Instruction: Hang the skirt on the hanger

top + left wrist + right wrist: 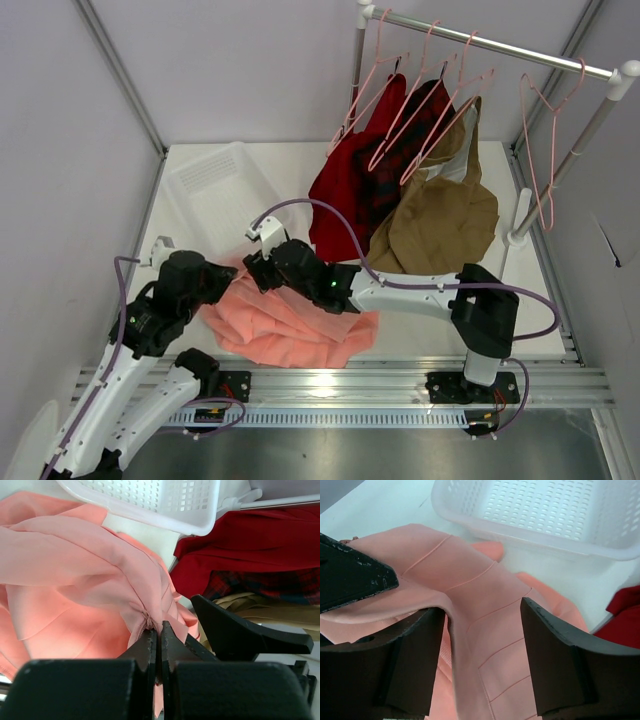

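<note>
Four garments are in view. One is a soft salmon-pink skirt (290, 330) lying near on the white desk (300, 165). Three hang far right: one dark red garment (345, 190), one red-and-black plaid garment (395, 165) and one tan-brown garment (440, 225). Four thin pale-pink hangers (533, 150) show on the one silver metal rail (500, 45), though the crowded left ones are hard to separate. There is one white perforated plastic basket (215, 185). Two white-and-black robot arms (420, 290) carry one hand each: the left hand (156, 627) and the right hand (482, 607).

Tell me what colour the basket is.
The basket is white, best seen in the right wrist view.
</note>
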You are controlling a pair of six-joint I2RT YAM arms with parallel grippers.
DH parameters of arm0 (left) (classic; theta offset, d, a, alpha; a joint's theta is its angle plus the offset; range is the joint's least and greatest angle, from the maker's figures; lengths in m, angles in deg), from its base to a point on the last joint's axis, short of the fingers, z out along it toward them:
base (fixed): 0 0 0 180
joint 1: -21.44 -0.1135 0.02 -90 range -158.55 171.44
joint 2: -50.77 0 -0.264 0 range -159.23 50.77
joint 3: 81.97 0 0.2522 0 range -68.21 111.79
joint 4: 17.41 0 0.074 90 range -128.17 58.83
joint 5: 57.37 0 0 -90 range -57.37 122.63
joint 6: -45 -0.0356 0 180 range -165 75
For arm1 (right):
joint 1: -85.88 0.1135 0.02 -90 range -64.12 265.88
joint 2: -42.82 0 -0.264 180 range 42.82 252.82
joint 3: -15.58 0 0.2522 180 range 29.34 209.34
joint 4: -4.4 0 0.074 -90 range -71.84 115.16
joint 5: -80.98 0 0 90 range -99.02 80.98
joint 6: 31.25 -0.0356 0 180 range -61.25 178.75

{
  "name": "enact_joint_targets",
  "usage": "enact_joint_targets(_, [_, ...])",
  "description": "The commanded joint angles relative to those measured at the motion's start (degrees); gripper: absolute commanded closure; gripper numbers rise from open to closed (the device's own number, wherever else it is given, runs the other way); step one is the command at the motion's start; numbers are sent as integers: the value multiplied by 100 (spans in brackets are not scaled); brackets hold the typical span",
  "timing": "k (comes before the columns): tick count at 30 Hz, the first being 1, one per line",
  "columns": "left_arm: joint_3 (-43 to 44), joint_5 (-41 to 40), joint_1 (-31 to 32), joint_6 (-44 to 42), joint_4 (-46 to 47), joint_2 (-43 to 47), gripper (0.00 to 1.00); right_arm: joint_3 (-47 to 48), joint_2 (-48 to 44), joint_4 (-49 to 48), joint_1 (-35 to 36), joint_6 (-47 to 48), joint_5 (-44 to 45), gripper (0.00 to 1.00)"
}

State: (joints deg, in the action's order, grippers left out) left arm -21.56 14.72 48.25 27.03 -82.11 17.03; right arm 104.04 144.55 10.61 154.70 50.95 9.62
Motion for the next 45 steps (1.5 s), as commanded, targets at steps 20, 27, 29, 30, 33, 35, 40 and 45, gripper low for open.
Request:
enact_joint_targets(20, [107, 534, -53, -1533, 103, 7, 94, 562, 118, 666, -834, 515, -1404, 100])
enact_joint_targets(27, [572, 429, -53, -2911, -92, 139, 26, 1073, 294, 1748, -1195, 543, -2680, 100])
enact_joint_targets(29, [757, 446, -53, -3194, -39, 209, 22, 1195, 338, 1853, -1265, 376, -2952, 100])
enact_joint_targets(30, [862, 612, -53, -3491, 83, 244, 22, 1240, 391, 1941, -1283, 305, -3092, 100])
enact_joint_targets(33, [968, 1121, -53, -3739, 242, 245, 24, 1477, 522, 2179, -1344, 103, -3199, 100])
enact_joint_targets(35, [872, 1429, -53, -3731, 513, 245, 28, 1556, 602, 2310, -1371, 33, -3191, 100])
enact_joint_targets(40, [65, 2019, -44, -3257, 1181, 411, 36, 1785, 778, 2425, -1467, -196, -3313, 100])
enact_joint_targets(45, [-508, 2108, 17, -2678, 1657, 570, 38, 1785, 795, 2390, -1643, -337, -3585, 100])
